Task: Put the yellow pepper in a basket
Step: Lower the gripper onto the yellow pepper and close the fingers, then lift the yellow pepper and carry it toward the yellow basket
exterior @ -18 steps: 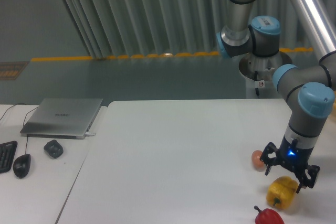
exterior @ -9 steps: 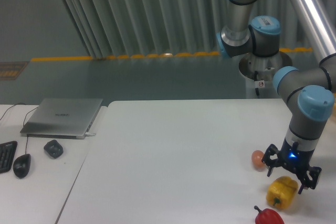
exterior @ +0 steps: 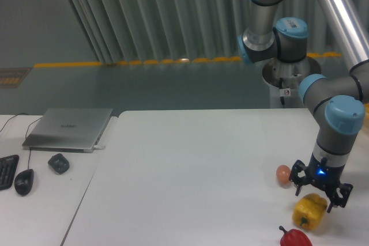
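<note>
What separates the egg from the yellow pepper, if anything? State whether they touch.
Apart. The camera view shows a strip of bare white table between the egg and the yellow pepper, with the gripper hanging above that side.

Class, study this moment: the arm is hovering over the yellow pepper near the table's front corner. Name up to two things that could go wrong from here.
1. The open gripper hangs just over the yellow pepper, with the egg close beside; a finger might nudge the egg and roll it.
2. The red pepper lies right next to the yellow one; an off-centre grasp could push it toward the table edge.
</note>
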Motion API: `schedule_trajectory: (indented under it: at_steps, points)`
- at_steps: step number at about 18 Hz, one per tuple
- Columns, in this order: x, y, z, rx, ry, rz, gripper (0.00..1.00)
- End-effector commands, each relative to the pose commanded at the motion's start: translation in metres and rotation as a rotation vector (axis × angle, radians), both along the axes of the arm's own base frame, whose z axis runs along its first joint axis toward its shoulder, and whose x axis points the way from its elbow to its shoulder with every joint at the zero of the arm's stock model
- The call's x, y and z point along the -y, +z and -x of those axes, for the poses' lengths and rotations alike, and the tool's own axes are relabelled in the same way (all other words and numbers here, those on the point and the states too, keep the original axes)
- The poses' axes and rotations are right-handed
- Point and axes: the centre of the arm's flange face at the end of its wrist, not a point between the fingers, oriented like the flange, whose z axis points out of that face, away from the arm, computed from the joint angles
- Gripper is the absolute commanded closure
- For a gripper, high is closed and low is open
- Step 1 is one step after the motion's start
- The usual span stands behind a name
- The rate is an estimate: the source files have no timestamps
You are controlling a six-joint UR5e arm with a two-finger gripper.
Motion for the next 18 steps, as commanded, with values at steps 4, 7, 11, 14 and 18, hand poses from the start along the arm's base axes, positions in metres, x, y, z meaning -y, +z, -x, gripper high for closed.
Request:
schedule_trajectory:
  at_steps: [4, 7, 11, 14, 18]
  points:
    - [-0.001, 0.001, -0.002, 0.002, 0.010, 0.000, 0.49]
    - [0.001, 0.010, 0.000, -0.016, 0.014, 0.009, 0.54]
    - [0.017, 0.037, 0.002, -0.071, 0.016, 0.064, 0.54]
    - [0.038, 0.056, 0.006, -0.047, 0.028, 0.089, 0.54]
    - [0.065, 0.074, 0.004, -0.080, 0.034, 0.222, 0.54]
